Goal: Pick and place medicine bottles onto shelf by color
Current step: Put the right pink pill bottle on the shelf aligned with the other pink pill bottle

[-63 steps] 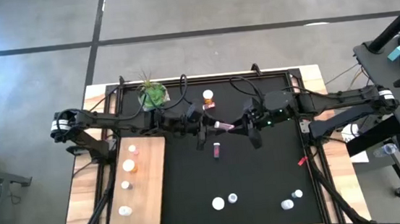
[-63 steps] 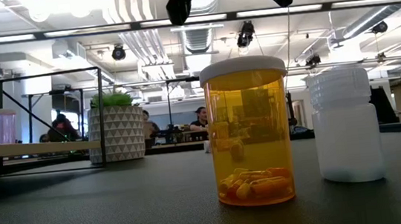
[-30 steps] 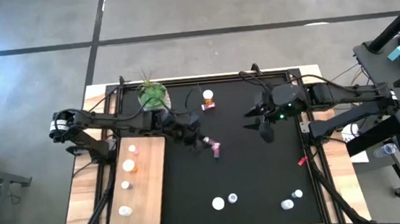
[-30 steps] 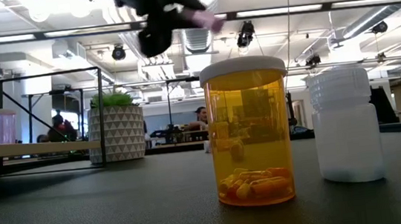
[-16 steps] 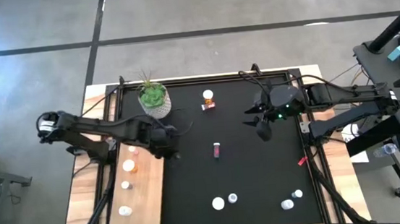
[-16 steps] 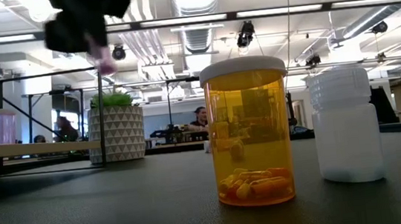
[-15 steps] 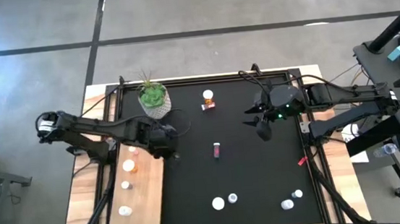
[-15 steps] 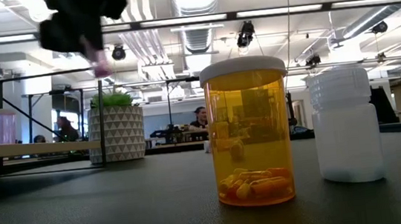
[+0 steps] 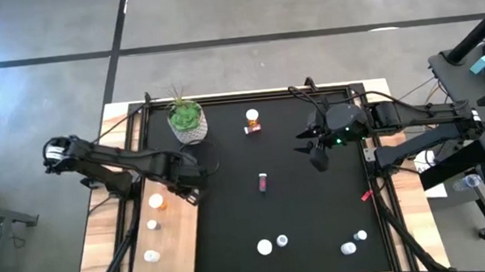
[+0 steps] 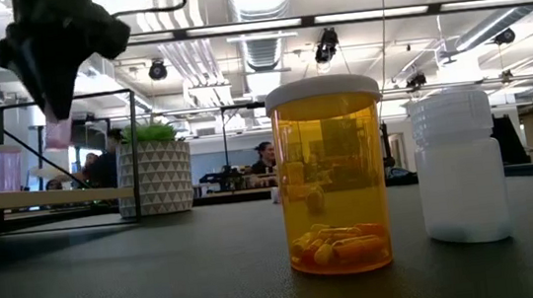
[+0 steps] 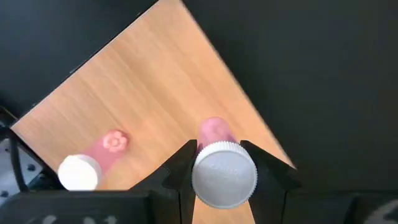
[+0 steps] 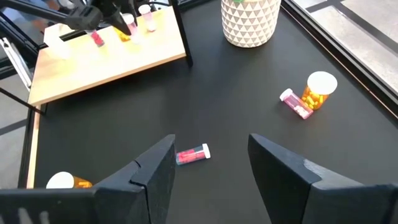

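Black mat (image 9: 302, 210): left gripper (image 9: 188, 191), closed on pink white-capped bottle (image 11: 219, 163), has swung from centre to pale wooden shelf (image 9: 175, 248), left of frame; release next. Right gripper (image 12: 210, 163) open, empty.

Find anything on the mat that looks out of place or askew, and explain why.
Two pink bottles lie tipped on their sides on the black mat: one at mid-mat, another against the upright orange bottle. The other loose bottles stand upright.
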You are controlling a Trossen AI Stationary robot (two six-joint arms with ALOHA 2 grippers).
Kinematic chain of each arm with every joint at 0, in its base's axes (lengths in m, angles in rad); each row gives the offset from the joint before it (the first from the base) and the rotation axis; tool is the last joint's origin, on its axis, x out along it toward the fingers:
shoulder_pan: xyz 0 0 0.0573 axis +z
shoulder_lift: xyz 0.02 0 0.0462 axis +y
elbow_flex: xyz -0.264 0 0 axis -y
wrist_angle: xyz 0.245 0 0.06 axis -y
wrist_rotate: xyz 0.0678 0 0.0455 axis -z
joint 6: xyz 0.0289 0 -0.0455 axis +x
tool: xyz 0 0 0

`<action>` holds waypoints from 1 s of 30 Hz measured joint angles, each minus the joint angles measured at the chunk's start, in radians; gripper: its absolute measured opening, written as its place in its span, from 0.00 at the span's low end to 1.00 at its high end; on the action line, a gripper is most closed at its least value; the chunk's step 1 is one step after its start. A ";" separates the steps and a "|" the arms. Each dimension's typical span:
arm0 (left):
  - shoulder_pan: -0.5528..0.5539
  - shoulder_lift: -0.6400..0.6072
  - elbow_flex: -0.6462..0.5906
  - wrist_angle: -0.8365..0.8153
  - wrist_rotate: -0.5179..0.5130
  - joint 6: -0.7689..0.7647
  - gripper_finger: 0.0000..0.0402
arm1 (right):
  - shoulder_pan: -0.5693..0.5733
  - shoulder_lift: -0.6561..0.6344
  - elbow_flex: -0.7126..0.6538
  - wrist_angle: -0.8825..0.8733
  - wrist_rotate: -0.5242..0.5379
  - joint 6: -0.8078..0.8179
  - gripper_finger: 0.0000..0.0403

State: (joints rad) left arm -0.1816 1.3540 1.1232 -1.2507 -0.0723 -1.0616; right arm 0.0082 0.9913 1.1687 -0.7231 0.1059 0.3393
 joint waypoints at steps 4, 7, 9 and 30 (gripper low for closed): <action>0.010 -0.001 -0.058 0.001 0.000 0.025 0.23 | 0.000 0.000 0.000 0.000 0.000 0.000 0.47; 0.012 -0.007 -0.100 0.013 -0.013 0.037 0.23 | 0.000 0.000 0.000 0.001 0.000 0.000 0.47; 0.012 -0.012 -0.126 0.015 -0.017 0.052 0.23 | 0.000 0.000 0.000 0.000 0.000 0.000 0.47; 0.012 -0.244 -0.340 0.153 -0.077 0.047 0.23 | 0.000 0.000 -0.001 0.002 0.000 0.000 0.47</action>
State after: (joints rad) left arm -0.1699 1.1100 0.7836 -1.0978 -0.1490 -1.0151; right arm 0.0082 0.9916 1.1679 -0.7212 0.1059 0.3397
